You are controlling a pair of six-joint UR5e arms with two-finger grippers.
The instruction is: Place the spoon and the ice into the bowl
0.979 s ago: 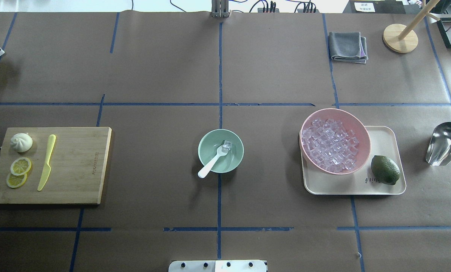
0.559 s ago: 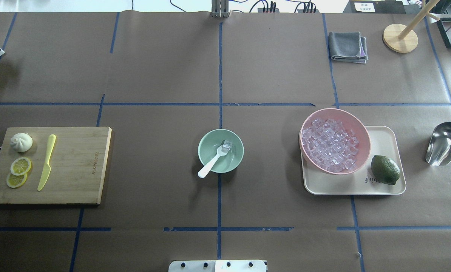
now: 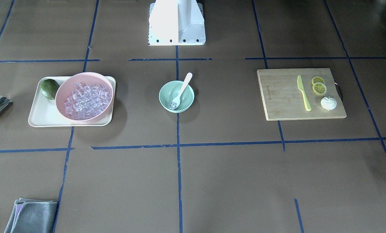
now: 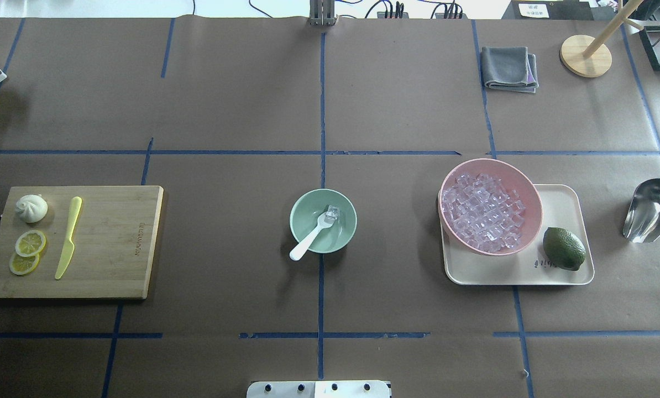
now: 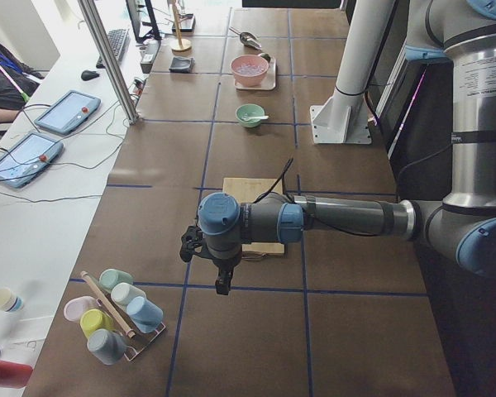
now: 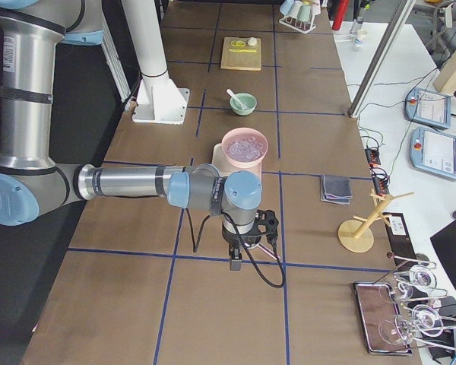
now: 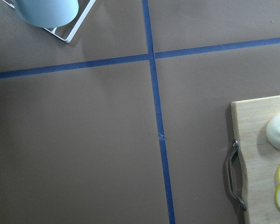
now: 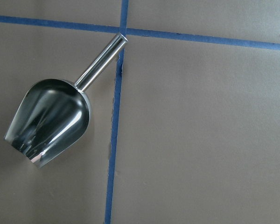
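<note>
Mint-green bowl (image 4: 342,235) sits mid-worktop on the central blue tape line. Spoon (image 4: 310,239) lies in it, scoop down inside and handle leaning over the near rim toward the robot's base. One clear ice cube (image 4: 333,211) rests in the bowl, touching the spoon's scoop. To the robot's right is a pink bowl (image 4: 532,203) with a heap of ice cubes (image 4: 482,213), standing on the cream tray (image 4: 563,203) with a dark green fruit (image 4: 564,249) just beside it. A metal scoop (image 4: 650,213) lies well apart, at the worktop's right edge. To the robot's left, a wooden cutting board (image 4: 120,243) carries a yellow-green knife (image 4: 67,237), a white bun (image 4: 31,208) and two lemon slices (image 4: 30,243). Left tool (image 5: 222,285) hangs pointing down above the worktop beyond the board's handle end, nothing seen in it; open or closed, cannot tell from this side view. Right tool (image 6: 235,262) hangs likewise at the far right end, and its wrist camera looks down on the scoop; its state cannot be told either. Both are well away from the bowl.
</note>
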